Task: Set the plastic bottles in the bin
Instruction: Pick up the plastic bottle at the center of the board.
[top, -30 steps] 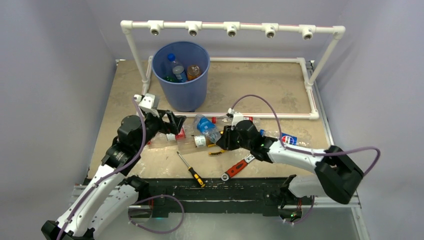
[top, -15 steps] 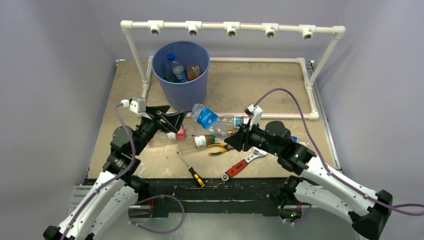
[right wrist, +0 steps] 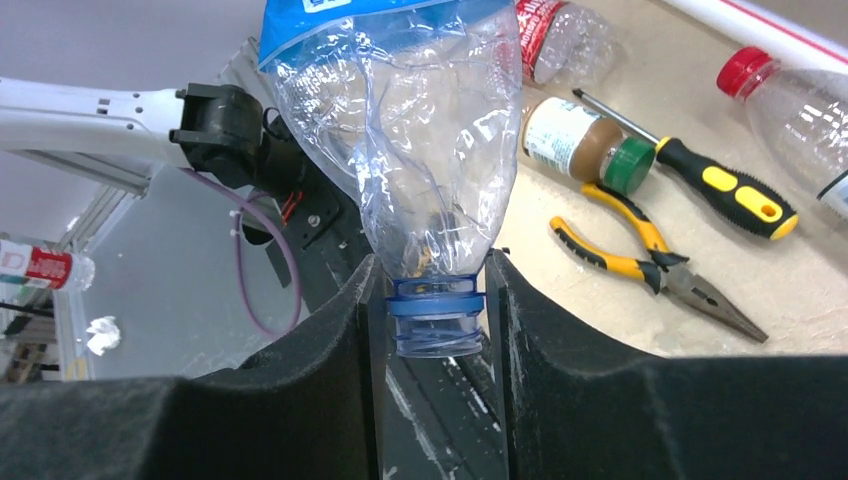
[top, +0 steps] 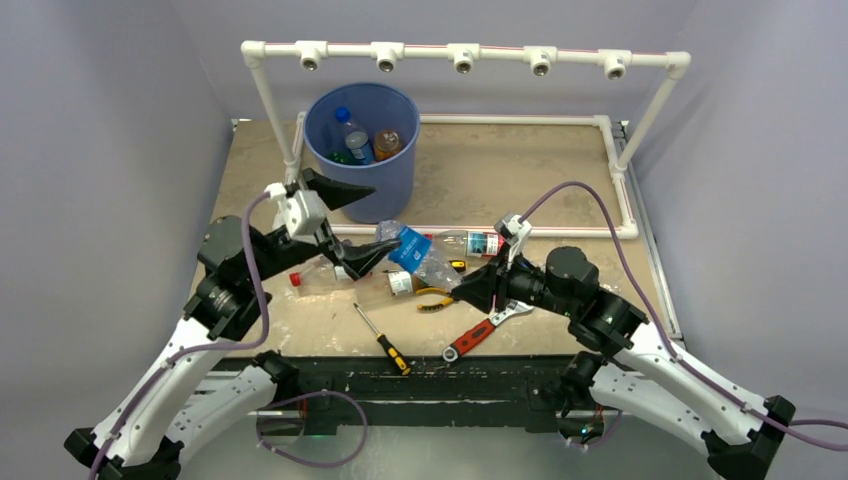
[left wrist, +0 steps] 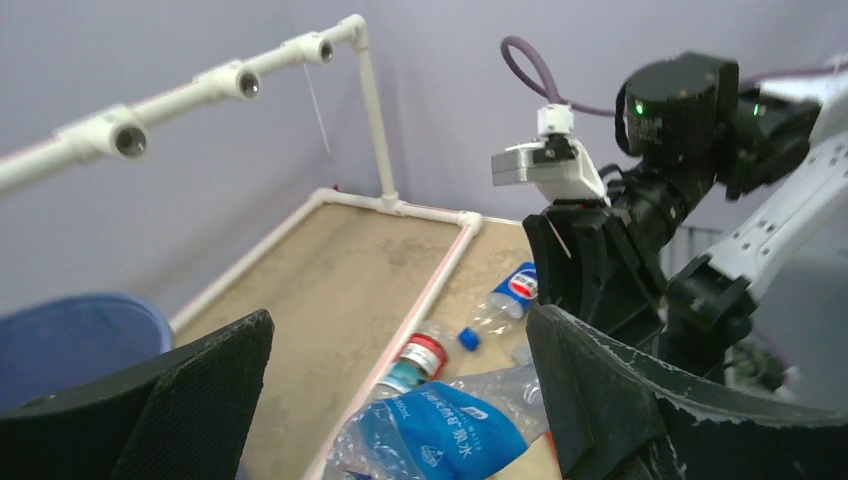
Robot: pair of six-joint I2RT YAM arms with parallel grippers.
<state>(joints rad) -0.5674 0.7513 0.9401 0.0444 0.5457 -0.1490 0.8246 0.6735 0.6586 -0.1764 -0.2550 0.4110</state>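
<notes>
left hand (top: 387, 214): raised over the surface (top: 520, 170), fingers spread wide and nothing gripped. The lower finger is seen just beside the blue label of the held bottle (top: 418, 255); contact cannot be told.
bin (top: 398, 175): stood at the far left of the surface, behind the left hand. A blue-capped bottle (top: 346, 128), an orange one (top: 387, 143) and a green one, mostly hidden, are seen inside.
held bottle: clear, crumpled and tilted, it is suspended above the surface and outside the bin, with its base toward the left hand and its blue cap (right wrist: 432, 318) toward the right hand (top: 458, 285).
loose bottles: a red-capped one (top: 312, 278) is laid below the left hand, a green-capped one (top: 400, 283) just beside the pliers (top: 432, 297), and a red-labelled one (top: 478, 243) near the frame (top: 465, 52).
tools: the screwdriver (top: 382, 340), pliers and red-handled wrench (top: 478, 335) are laid near the front edge, between the arms.
right hand: clamped on the held bottle's neck at the blue cap, fingers pressed to either side.
frame: white pipe, set across the back and right of the surface.
</notes>
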